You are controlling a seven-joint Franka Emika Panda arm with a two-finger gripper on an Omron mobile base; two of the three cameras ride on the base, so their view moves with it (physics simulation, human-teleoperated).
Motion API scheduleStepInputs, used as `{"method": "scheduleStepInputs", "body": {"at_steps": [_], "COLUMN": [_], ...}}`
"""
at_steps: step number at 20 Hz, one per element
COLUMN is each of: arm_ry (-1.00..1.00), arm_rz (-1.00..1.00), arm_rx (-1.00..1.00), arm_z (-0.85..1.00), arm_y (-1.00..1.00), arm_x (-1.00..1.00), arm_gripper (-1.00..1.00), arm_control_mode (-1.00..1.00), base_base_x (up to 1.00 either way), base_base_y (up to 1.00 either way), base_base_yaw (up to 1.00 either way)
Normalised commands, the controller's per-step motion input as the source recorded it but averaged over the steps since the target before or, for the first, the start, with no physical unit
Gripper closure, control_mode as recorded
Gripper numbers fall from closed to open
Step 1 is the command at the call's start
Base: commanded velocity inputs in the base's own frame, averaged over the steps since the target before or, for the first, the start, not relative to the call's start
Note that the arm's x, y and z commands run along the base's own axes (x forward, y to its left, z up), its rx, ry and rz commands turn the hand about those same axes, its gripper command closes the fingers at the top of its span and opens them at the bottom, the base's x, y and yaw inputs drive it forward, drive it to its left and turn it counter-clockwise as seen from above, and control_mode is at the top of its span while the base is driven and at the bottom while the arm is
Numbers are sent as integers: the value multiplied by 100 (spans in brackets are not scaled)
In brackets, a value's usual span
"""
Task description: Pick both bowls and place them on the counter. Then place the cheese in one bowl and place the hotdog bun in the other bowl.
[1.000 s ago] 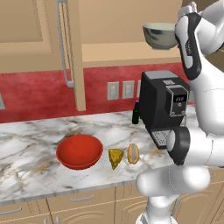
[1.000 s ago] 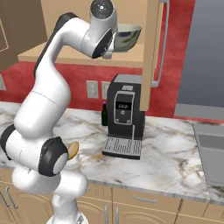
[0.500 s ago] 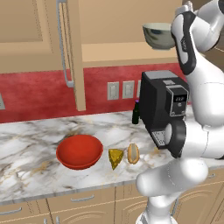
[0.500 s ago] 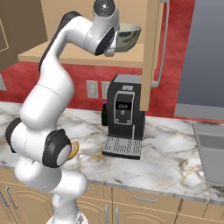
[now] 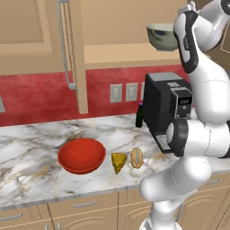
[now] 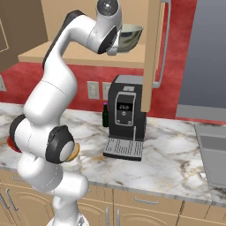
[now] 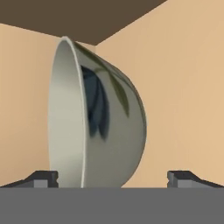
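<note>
The grey-green bowl (image 5: 162, 37) stands on the tan cabinet shelf (image 5: 117, 53), high above the counter (image 5: 31, 155). My gripper (image 7: 113, 178) is up at that shelf and open. In the hand view the bowl (image 7: 98, 127) lies between the two fingertips (image 7: 43, 177), its rim close to the left one, with no contact that I can make out. From the right base view the hand (image 6: 112, 37) sits just left of the bowl (image 6: 130, 36). The red bowl (image 5: 81, 155) rests on the counter, with the cheese (image 5: 118, 162) and the hotdog bun (image 5: 136, 157) just to its right.
A black coffee machine (image 5: 168, 108) stands on the counter under the shelf, a dark bottle (image 5: 140, 116) beside it. The open cabinet door (image 5: 74, 54) hangs left of the shelf. A sink (image 6: 214, 154) lies at the counter's right end.
The arm has shifted a little at the shelf, with the hand staying by the grey-green bowl. The bowl has not moved and the jaws remain open.
</note>
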Motion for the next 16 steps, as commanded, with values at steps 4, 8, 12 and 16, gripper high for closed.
{"method": "scheduleStepInputs", "body": {"at_steps": [4,8,12,16], "arm_ry": [0,0,0,1], "arm_rz": [0,0,0,1], "arm_rx": [0,-1,0,0], "arm_z": [0,-2,-3,-3], "arm_y": [-8,-6,-4,0], "arm_x": [17,13,15,14], "arm_gripper": [-100,-100,-100,-100], "arm_control_mode": [-100,-100,-100,-100], "base_base_x": [0,0,0,0], "base_base_y": [0,0,0,0], "base_base_yaw": [0,0,0,0]}}
